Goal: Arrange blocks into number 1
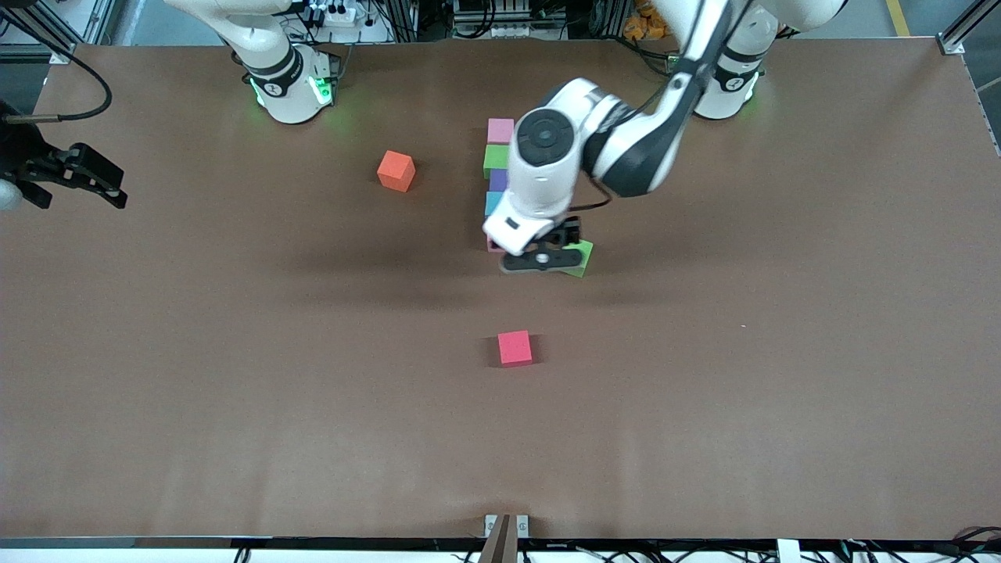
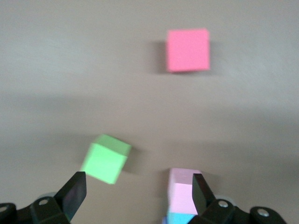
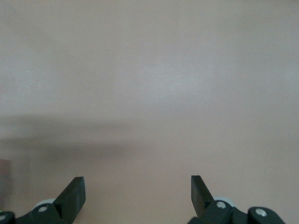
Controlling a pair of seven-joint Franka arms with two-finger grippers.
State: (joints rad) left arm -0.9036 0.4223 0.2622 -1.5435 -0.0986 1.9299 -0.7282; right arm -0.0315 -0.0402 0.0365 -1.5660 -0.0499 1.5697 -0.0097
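Note:
A column of blocks runs toward the front camera: pink [image 1: 500,130], green [image 1: 494,160], purple [image 1: 497,181], light blue [image 1: 492,203]. My left arm hides most of a second pink block [image 2: 183,196] at the column's near end, which touches the light blue one [image 2: 179,219]. My left gripper [image 1: 547,255] [image 2: 138,185] hangs open well above the table, with nothing between its fingers. The second green block [image 1: 582,259] [image 2: 105,158] lies tilted beside it, apart from the column. The orange block [image 1: 396,170] and the red block [image 1: 514,348] [image 2: 188,50] lie alone. My right gripper [image 1: 114,186] [image 3: 138,186] waits open.
The brown table [image 1: 235,391] carries only the blocks. My right gripper sits over the table's edge at the right arm's end, above bare surface. The left arm's white wrist [image 1: 543,172] overhangs the column of blocks.

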